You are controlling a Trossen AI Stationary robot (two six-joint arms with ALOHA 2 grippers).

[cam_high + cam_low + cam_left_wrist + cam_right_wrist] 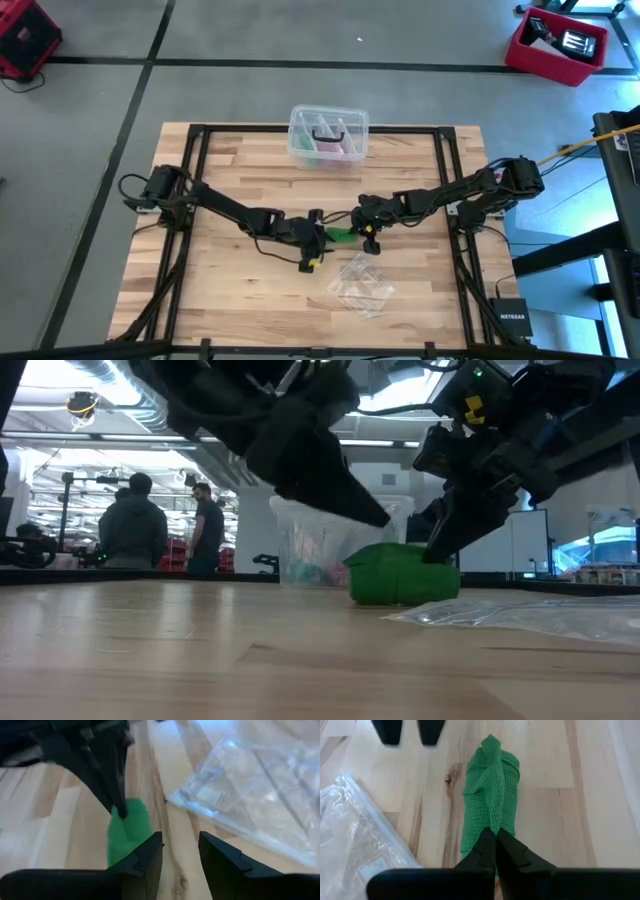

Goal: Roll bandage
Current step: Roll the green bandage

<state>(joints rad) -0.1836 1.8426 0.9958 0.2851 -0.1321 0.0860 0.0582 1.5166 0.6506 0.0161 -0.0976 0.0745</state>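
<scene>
The bandage (490,795) lies as a crumpled green bundle near the middle of the table (240,320), well clear of every edge. In the high view both arms cover most of it, leaving only a small green patch showing.

The right gripper (496,837) has its fingers pressed together, pinching a fold of the fabric at the bundle's near end. The left gripper (180,851) stands just beside the bandage with a narrow gap between its fingers and nothing in it.

A clear plastic bag (362,285) lies flat just beside the bandage on the side of the table's front edge; a printed slip inside it cannot be read. A clear lidded box (328,135) sits at the middle of the rear edge, its contents indistinct.

A black device (511,322) off the table's right front corner reads NETGEAR.

Bare wood stretches toward the left and right edges.
</scene>
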